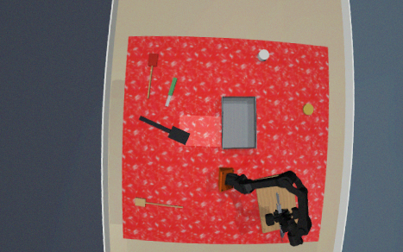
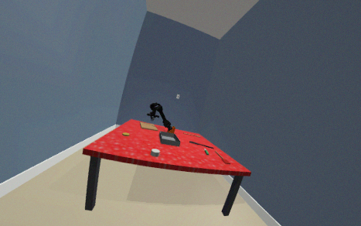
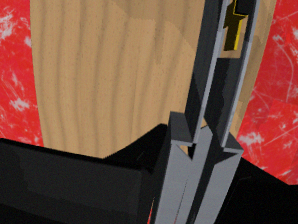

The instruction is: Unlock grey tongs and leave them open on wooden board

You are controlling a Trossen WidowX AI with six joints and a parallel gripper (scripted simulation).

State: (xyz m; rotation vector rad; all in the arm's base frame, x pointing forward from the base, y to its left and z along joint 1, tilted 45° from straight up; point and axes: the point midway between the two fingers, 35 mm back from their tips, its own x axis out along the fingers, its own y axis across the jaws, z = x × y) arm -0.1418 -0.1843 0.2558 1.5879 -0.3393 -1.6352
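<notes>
My gripper [image 1: 283, 216] [image 2: 152, 117] [image 3: 177, 133] is shut on the grey tongs [image 1: 278, 200] [image 3: 188, 172], above the wooden board [image 1: 267, 199] [image 2: 148, 126] [image 3: 110, 80]. In the wrist view the two tong arms run close together between my black fingers up to the top right, where a yellow piece [image 3: 233, 33] shows between them. The end of the tongs beyond the top edge is cut off there, so I cannot tell whether the lock is released. The roasting tin [image 1: 222, 125] [image 2: 170, 142] has nothing across it.
The orange arm base [image 1: 225, 179] stands left of the board. A black turner [image 1: 179, 135], a green-handled tool [image 1: 173, 86], a red spatula [image 1: 153, 59] and a wooden spatula [image 1: 140, 202] lie left. A white round object [image 1: 263, 54] and a yellow disc [image 1: 308, 109] are beyond the tin.
</notes>
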